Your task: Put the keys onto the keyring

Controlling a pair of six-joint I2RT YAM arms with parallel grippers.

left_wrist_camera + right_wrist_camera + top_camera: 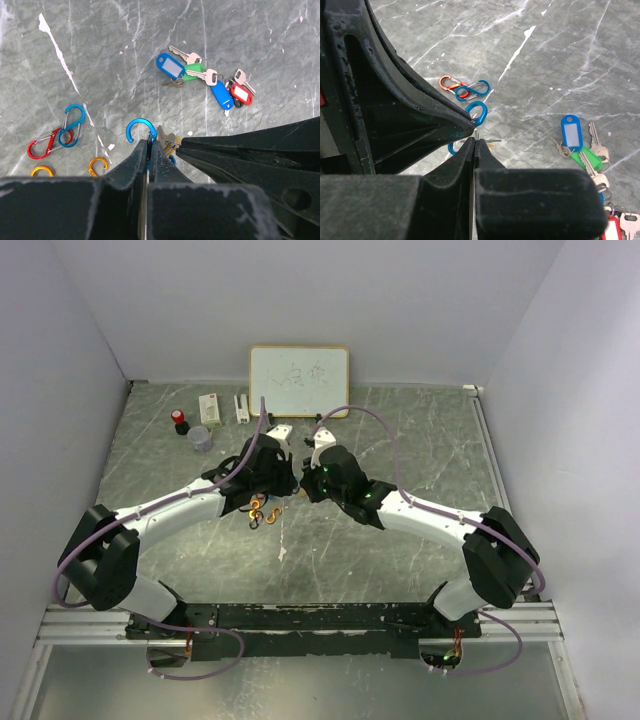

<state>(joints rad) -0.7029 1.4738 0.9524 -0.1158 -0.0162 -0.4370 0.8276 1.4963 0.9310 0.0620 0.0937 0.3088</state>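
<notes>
Clearance is wide across the table (440, 450), where left gripper (150, 145) clamps a blue clip (138, 128) and right gripper (475, 144) pinches a small key (166, 139); tagged keys (207, 80) show only in wrist views.

The left gripper (468, 125) is holding a blue clip (479, 112), and just beside that clip the right gripper (475, 142) is pinching shut. The keys (570, 132) are lying well right of it on the counter (545, 60), and the linked red and blue clips (462, 89) are lying to the left of it.
</notes>
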